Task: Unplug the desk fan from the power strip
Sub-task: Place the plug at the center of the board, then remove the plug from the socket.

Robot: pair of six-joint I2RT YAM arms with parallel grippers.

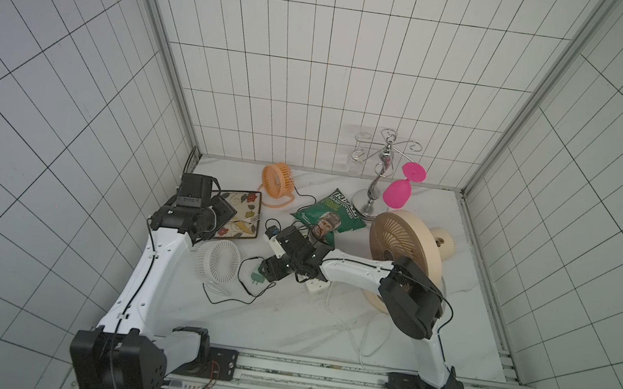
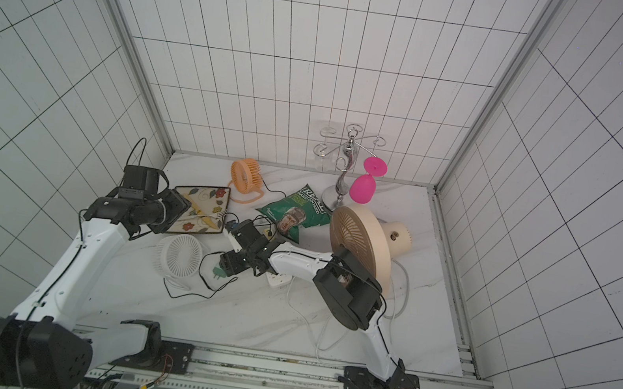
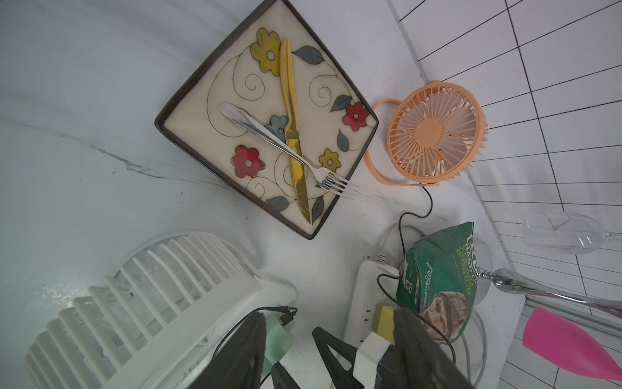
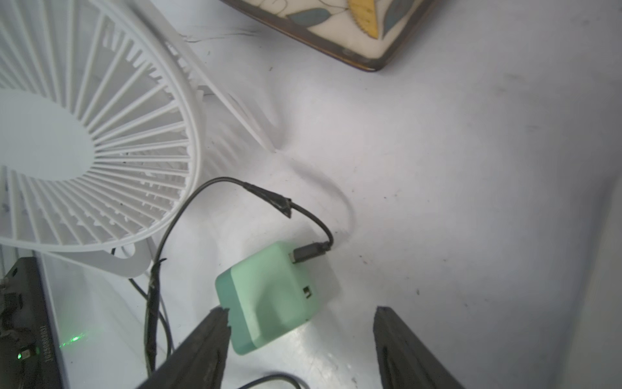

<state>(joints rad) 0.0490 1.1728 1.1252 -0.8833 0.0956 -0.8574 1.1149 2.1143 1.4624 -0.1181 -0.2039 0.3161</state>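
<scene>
The white desk fan (image 1: 217, 261) stands at the front left of the table. Its black cord runs to a green plug (image 1: 257, 279) that lies loose on the table, out of the power strip (image 1: 317, 286). Most of the strip is under my right arm. In the right wrist view the green plug (image 4: 269, 296) rests against one finger, and my right gripper (image 4: 300, 309) is open. My left gripper (image 1: 225, 212) hovers over the plate, open with nothing between its fingers. The left wrist view shows the power strip (image 3: 365, 293) with a yellow plug (image 3: 383, 316) in it.
A flowered plate (image 3: 188, 118) holds a fork and a knife. Behind it and to its right stands an orange fan (image 1: 276, 182), and a green chip bag (image 1: 327, 216) lies to its right. A large beige fan (image 1: 398, 245), a chrome stand (image 1: 375, 188) and a pink glass (image 1: 399, 193) fill the right back.
</scene>
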